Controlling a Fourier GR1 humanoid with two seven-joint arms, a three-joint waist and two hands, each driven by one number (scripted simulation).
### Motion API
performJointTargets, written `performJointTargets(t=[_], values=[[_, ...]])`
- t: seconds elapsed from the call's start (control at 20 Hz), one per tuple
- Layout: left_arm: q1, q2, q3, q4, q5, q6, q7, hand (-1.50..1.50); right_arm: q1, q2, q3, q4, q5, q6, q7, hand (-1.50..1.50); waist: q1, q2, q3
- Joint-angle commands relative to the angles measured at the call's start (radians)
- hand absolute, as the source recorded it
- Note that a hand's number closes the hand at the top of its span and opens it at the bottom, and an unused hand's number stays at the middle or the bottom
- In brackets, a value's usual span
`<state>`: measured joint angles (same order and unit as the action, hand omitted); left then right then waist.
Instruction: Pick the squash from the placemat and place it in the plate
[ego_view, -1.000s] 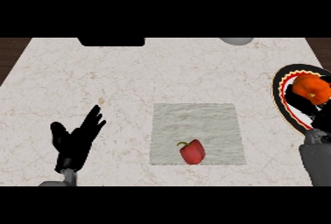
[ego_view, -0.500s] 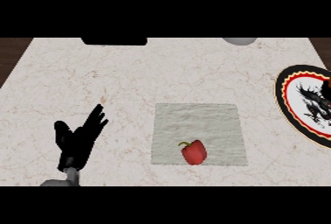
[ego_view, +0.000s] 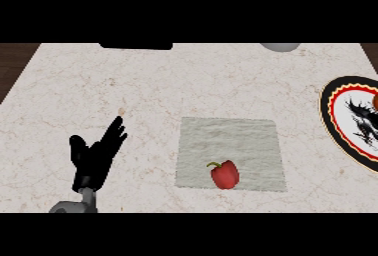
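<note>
Since the view looks steeply down, the pale marbled stone counter (ego_view: 184, 85) fills most of it, and everything else lies flat on that surface. At the right edge sits the round white plate with a black figure and a black, yellow and red rim (ego_view: 327, 107), partly cut off by the frame. It is well apart from the square grey-white cloth placemat (ego_view: 229, 140), which lies near the counter's middle.

The black left hand (ego_view: 92, 160) shows at the lower left, fingers straight and spread, pointing up and to the right. It holds nothing and touches nothing, and it reads as resting, clear of the work. The right hand shows nowhere, so nothing can be said of its fingers.

On the placemat, near its lower edge, lies a glossy red bell pepper (ego_view: 224, 174). Its long axis runs roughly up and down the view, with the green stem turned to the upper left. No squash lies on the placemat. A small orange sliver (ego_view: 375, 102) shows over the plate at the very edge of the frame. This is probably the squash, already on the plate, but too little shows to tell its long axis or which way it points.
</note>
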<state>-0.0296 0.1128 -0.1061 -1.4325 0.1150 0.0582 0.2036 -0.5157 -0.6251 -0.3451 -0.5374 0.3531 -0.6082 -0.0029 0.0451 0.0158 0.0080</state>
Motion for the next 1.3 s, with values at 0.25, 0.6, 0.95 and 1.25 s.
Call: performJointTargets(t=[0.25, 0.6, 0.95, 1.25], values=[[0.008, -0.012, 0.014, 0.029, 0.018, -0.005, 0.011, 0.00, -0.058, 0.033, -0.176, 0.105, -0.184, 0.078, -0.393, -1.50, -0.006, 0.003, 0.000], [-0.028, 0.004, 0.031, 0.034, 0.011, -0.002, 0.041, 0.00, -0.060, -0.012, -0.346, 0.187, -0.349, 0.180, -0.553, -1.50, -0.021, -0.002, -0.003], [0.086, 0.022, 0.031, -0.037, 0.016, -0.033, -0.006, 0.00, 0.093, -0.063, -0.366, 0.170, -0.437, 0.511, -0.579, -1.50, -0.043, -0.017, -0.007], [0.036, -0.004, 0.025, -0.033, -0.005, 0.008, 0.068, 0.00, 0.217, -0.096, -0.343, 0.177, -0.447, 0.688, -0.669, -1.50, -0.046, -0.016, -0.007]])
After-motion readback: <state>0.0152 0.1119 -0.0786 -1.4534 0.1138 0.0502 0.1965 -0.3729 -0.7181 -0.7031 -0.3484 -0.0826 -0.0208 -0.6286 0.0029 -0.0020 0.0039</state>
